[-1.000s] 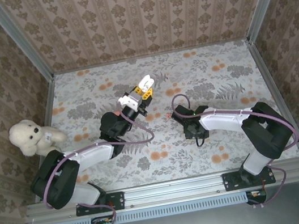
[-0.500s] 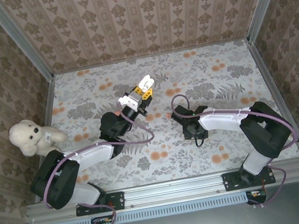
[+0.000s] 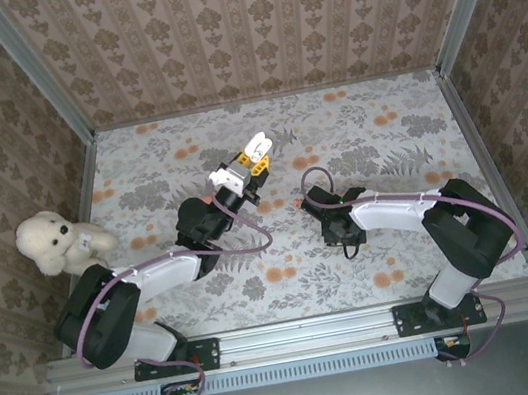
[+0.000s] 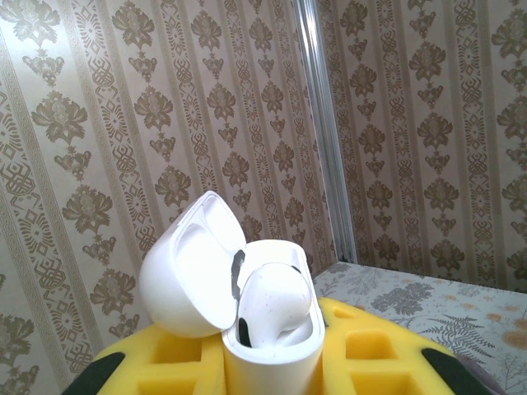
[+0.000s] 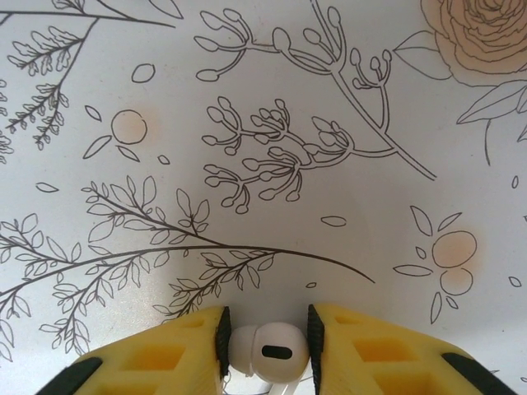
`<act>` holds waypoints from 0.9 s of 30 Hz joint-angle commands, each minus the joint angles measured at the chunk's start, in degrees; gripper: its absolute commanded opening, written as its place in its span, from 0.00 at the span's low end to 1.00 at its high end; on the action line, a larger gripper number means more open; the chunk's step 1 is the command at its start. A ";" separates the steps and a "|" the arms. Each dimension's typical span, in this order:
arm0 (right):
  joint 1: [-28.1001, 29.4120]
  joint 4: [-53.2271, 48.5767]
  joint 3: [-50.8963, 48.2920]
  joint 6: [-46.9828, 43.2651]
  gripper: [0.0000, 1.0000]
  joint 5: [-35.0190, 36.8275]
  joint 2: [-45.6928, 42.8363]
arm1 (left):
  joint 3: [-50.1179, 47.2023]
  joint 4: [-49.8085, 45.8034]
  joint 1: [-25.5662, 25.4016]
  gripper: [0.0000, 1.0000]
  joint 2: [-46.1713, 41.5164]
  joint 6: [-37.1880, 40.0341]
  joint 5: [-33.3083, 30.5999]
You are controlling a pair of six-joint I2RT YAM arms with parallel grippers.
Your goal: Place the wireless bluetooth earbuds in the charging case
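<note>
**Student:** What appears in the overhead view, largest item first?

**Instructor:** A floral tabletop [image 3: 354, 132], enclosed by patterned walls. The left arm [image 3: 156, 276] reaches toward 1 o'clock and the right arm [image 3: 398, 210] toward 10 o'clock. A white teddy bear [image 3: 54, 243] sits at the tabletop's 9 o'clock edge.

**Student:** What is the state of the left gripper?

**Instructor:** The left gripper [image 4: 268, 362], near the tabletop's centre, has its yellow fingers [image 4: 370, 358] closed on a white charging case [image 4: 272, 346]. The case stands upright. In the wrist view its lid [image 4: 185, 267] is swung open toward 9 o'clock. A seated earbud [image 4: 276, 300], white, rests inside the case.

**Student:** And the right gripper?

**Instructor:** The right gripper [image 5: 265, 346] lies near the case, at 5 o'clock from it, and points down at the tabletop. Its fingers [image 5: 165, 354] stand part open, with an earbud [image 5: 268, 352], also white, between their tips. Whether that earbud touches the tabletop cannot be told.
</note>
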 commanded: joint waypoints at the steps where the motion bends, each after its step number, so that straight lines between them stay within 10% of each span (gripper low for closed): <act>1: 0.15 -1.07 -2.11 0.14 0.32 1.06 -0.40 | 1.00 2.70 0.39 0.00 -0.67 0.29 -0.06; 15: 0.02 1.67 -3.59 -5.16 0.31 5.97 -18.52 | 1.59 2.61 0.39 0.00 -0.65 0.28 0.55; 27: -3.43 14.94 13.18 -29.48 0.32 7.09 -25.26 | 2.82 2.24 0.18 0.00 -0.27 -0.82 3.06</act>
